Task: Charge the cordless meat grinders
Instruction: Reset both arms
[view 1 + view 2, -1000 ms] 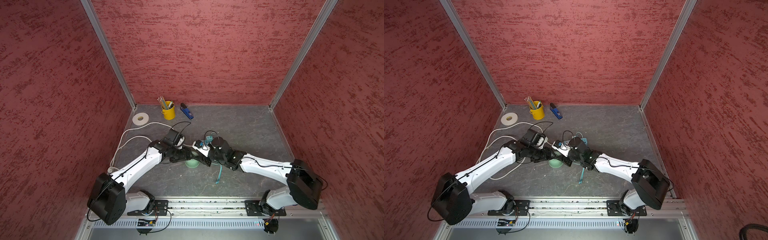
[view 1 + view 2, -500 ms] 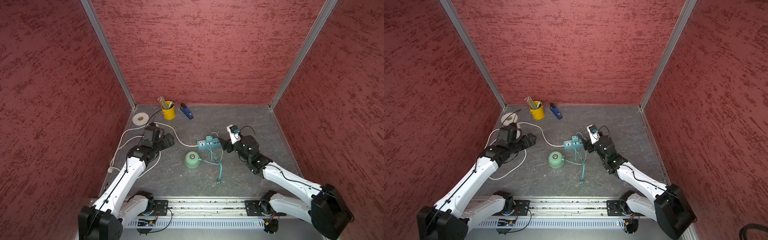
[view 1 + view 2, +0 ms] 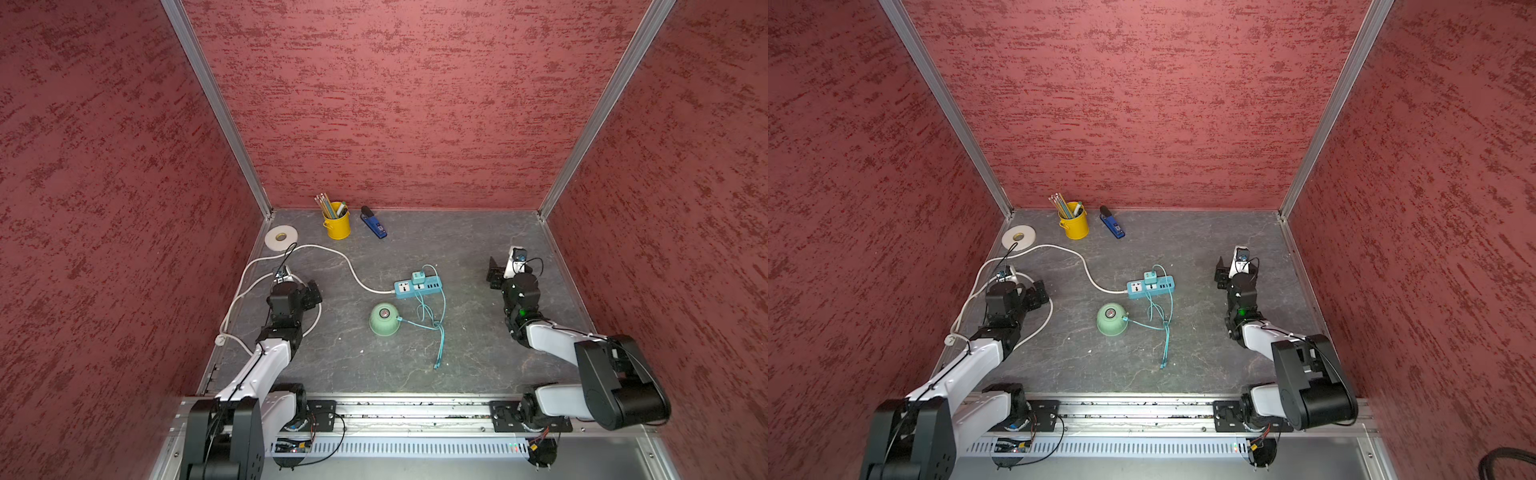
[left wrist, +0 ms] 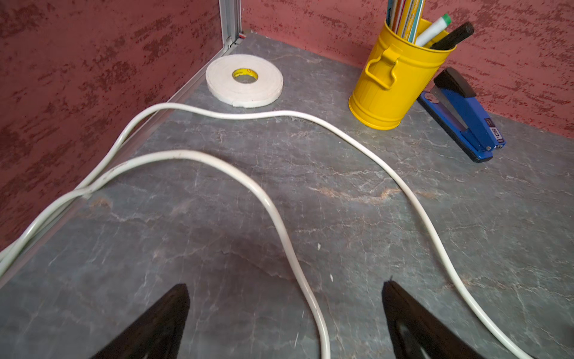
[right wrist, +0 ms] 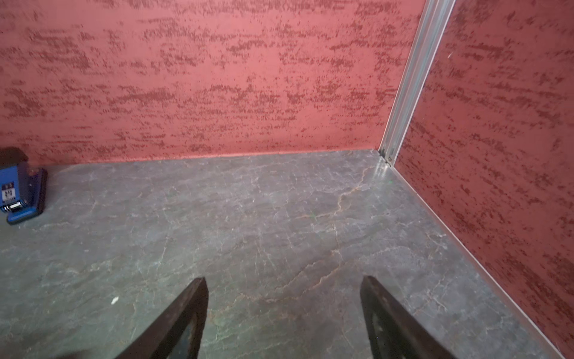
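Fingers of left gripper stand wide apart w/ nothing btwn them, right gripper likewise; both well apart from the meat grinder, which sits mid-table near the power strip. Teal cable runs from its side to the charger plug in the strip, so plugging-in looks done. Next: prob. only confirm plug's seated, no grasp needed.

The power strip lies between the left gripper and the right gripper. The grinder sits just in front of it, nearer the left gripper.
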Motion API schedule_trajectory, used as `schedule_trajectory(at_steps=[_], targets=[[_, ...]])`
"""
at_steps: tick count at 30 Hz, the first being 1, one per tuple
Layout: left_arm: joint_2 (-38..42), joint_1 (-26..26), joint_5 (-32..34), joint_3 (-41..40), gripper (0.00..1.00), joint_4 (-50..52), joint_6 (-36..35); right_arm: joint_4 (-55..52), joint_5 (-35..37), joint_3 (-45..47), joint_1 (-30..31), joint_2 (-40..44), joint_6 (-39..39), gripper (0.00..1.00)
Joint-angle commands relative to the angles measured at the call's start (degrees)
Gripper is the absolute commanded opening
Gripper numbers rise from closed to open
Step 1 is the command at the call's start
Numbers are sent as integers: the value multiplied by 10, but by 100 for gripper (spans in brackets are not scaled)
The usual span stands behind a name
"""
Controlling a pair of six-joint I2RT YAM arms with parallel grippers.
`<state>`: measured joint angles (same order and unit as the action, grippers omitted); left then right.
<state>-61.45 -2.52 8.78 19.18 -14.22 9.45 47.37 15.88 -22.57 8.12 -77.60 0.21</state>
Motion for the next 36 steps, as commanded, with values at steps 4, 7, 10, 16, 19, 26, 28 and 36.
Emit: schedule_trajectory(at_steps=[4, 7, 10, 16, 19, 26, 28, 36], targets=[[-96, -13, -90, -20, 99, -261, -59, 25, 12, 33, -36, 43, -11, 77], [-156, -20, -122, -13, 100, -340, -73, 120, -21, 74, -48, 17, 7, 77], [-218, -25, -167, -4, 100, -383, -79, 254, -27, 103, -49, -49, -22, 79], [-264, -14, -148, 19, 100, -380, -85, 328, -88, 124, -76, -106, -9, 80], [-260, 25, -73, 19, 100, -375, -105, 318, -95, 118, -82, -107, -4, 81], [-266, 19, -90, 21, 100, -380, -106, 306, -40, 113, -87, -106, 23, 85], [-264, 4, -124, 31, 100, -357, -99, 308, -41, 114, -87, -106, 23, 86], [-265, 3, -126, 29, 100, -363, -99, 301, -30, 110, -86, -106, 25, 100]])
